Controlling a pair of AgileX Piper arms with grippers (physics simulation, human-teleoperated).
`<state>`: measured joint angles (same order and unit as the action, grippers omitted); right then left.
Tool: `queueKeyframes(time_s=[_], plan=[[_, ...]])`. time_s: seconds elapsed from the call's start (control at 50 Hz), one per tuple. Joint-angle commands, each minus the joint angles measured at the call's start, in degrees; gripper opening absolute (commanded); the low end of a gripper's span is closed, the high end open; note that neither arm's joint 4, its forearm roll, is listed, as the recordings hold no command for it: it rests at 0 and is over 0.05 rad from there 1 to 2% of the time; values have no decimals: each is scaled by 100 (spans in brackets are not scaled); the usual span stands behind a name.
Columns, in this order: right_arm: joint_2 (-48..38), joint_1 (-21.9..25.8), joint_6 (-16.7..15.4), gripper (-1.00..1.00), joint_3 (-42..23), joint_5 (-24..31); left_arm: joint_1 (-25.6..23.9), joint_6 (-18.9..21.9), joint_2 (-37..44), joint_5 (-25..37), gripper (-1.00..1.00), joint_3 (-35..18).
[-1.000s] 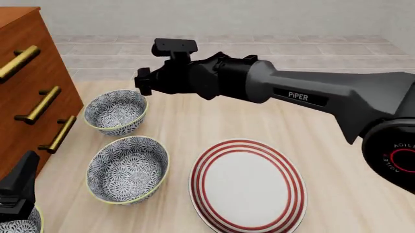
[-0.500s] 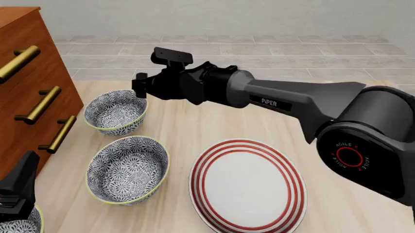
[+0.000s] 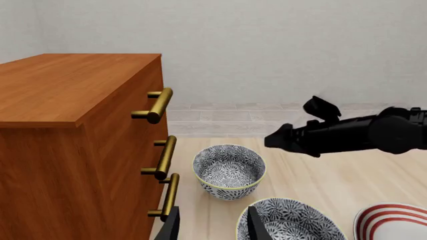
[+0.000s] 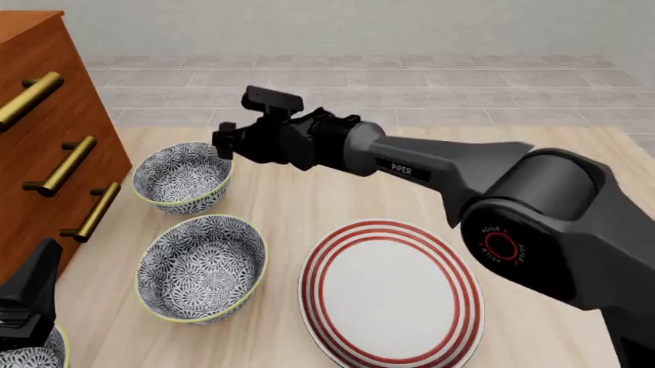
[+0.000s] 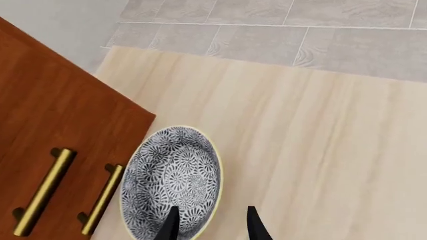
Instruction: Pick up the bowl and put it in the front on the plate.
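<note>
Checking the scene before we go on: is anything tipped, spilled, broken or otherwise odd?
Nothing stands out. The two bowls in full view sit upright on the table, the plate lies flat and bare, and nothing looks spilled or broken. A third bowl is mostly cut off.

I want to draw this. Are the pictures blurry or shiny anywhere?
Front view: sharp throughout, soft even light, a pale sheen along the right arm. Left wrist view: the bowl is crisp, with a faint shadow beneath. Right wrist view: no glare on the table.
</note>
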<state>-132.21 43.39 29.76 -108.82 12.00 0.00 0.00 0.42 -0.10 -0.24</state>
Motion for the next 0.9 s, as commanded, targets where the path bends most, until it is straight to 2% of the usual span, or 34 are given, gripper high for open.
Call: queueKeyframes(time_s=[0.02,0.42,0.9], plan=[[-213,2,71,100,-171,-14,0,0,0,0,100,0],[-725,-28,138,100,-734,139,0,0,0,0,100,0],[-1050,138,246,100,-1116,224,0,0,0,0,100,0]])
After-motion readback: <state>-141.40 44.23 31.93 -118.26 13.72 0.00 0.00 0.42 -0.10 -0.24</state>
